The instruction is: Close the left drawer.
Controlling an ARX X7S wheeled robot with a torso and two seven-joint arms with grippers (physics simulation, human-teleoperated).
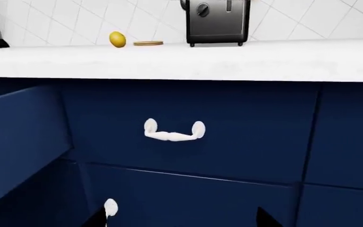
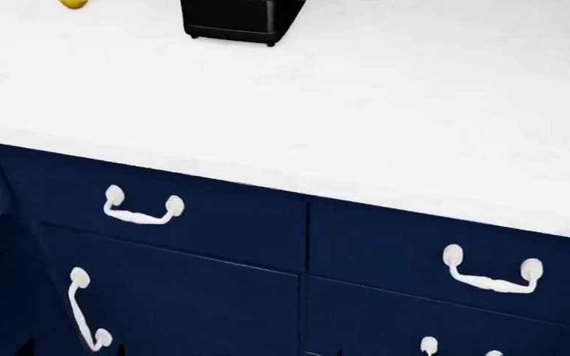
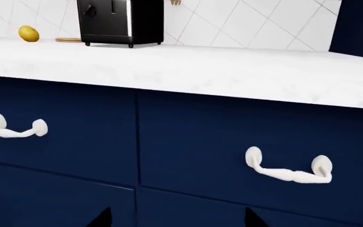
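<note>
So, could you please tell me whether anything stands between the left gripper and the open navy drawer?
Nothing visible does. The wide navy-blue left drawer juts out open, with only clear air between it and the left gripper. Its front panel is out of frame.

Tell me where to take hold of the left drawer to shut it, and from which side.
The left drawer stands pulled out; only its navy side wall shows, and its front is out of view. It is probably best to take it at the front, coming from the room side with the left gripper and pushing straight toward the cabinet, along that wall.
</note>
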